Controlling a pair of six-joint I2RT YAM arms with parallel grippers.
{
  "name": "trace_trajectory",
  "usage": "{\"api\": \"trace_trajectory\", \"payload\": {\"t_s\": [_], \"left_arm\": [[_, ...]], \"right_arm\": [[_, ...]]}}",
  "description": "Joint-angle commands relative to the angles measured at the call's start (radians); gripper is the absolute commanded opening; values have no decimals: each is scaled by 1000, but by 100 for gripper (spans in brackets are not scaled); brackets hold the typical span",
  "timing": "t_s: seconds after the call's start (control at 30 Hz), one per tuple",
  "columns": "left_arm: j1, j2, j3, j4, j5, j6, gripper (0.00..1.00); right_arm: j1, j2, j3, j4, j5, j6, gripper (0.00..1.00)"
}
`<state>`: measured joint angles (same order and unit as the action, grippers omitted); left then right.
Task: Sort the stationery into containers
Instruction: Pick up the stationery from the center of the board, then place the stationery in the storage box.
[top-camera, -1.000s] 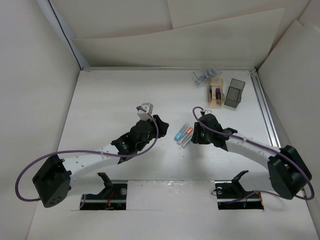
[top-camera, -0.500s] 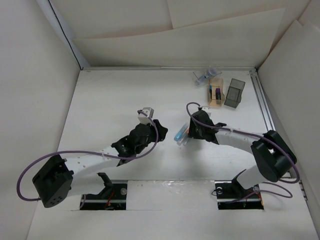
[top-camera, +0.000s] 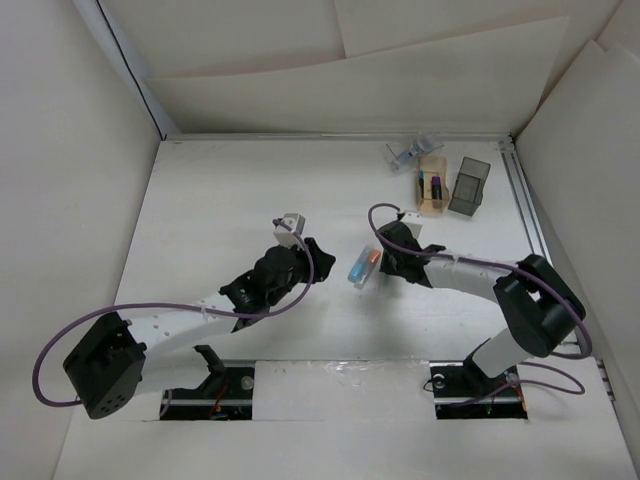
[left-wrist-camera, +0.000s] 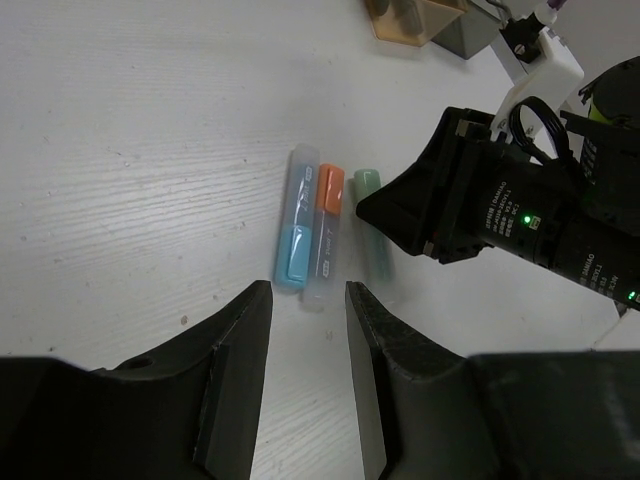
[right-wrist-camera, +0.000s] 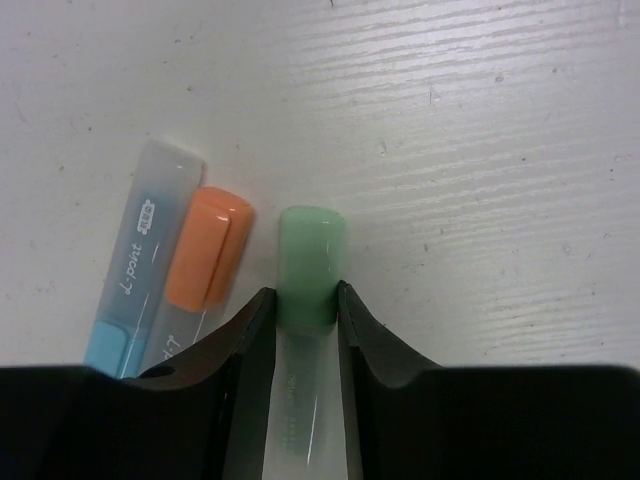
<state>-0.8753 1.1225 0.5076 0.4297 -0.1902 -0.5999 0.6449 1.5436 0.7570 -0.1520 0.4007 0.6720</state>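
Stationery waits mid-tabletop. The left gripper hovers with fingers spread, holding nothing, at 9 o'clock of the row: blue marker, orange marker, green marker. The right gripper pinches the green one. Pick-up seems under way. Next, lift it straight up, clear of its orange neighbour, toward the containers at 1 o'clock.
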Motion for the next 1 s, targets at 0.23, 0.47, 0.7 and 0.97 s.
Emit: {"api": "trace_trajectory", "payload": {"t_s": [0.23, 0.47, 0.7, 0.97], "left_arm": [[2, -56, -27, 46, 5, 3, 32], [2, -56, -27, 46, 23, -6, 32], [2, -56, -37, 58, 46, -6, 32], [2, -75, -37, 67, 55, -15, 33]], "right_arm": [[-11, -156, 123, -102, 130, -32, 9], [-261, -188, 293, -95, 98, -184, 9], [-520, 23, 537, -34, 38, -290, 11], [-663, 303, 774, -64, 64, -374, 11]]}}
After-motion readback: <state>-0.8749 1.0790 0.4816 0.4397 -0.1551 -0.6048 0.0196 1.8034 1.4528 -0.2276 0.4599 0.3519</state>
